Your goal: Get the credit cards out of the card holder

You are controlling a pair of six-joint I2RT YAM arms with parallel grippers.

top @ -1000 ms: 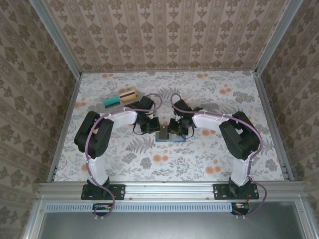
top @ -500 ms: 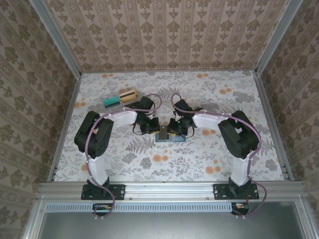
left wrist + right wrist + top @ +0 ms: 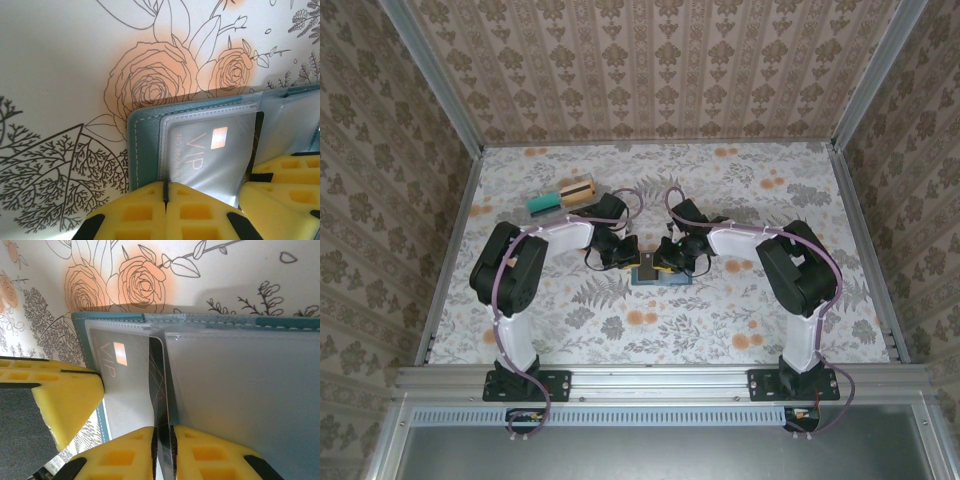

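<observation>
The teal-blue card holder lies open mid-table between both grippers. Its stitched teal edge frames clear sleeves, and a grey VIP card sits inside one. My left gripper is shut at the holder's left edge, right at that sleeve's seam. My right gripper is closing on a thin dark card standing edge-on between the sleeves of the holder. The grey card lies to its left. A teal-green card and a tan-orange striped card lie on the table at back left.
The floral tabletop is bounded by patterned walls and a metal rail at the near edge. The two grippers nearly touch: the right one's yellow fingers crowd the left wrist view, and a left finger sits beside the grey card.
The right arm's elbow has shifted very slightly left. The left gripper stays closed and the right one is closing at the holder, which has not visibly moved.
</observation>
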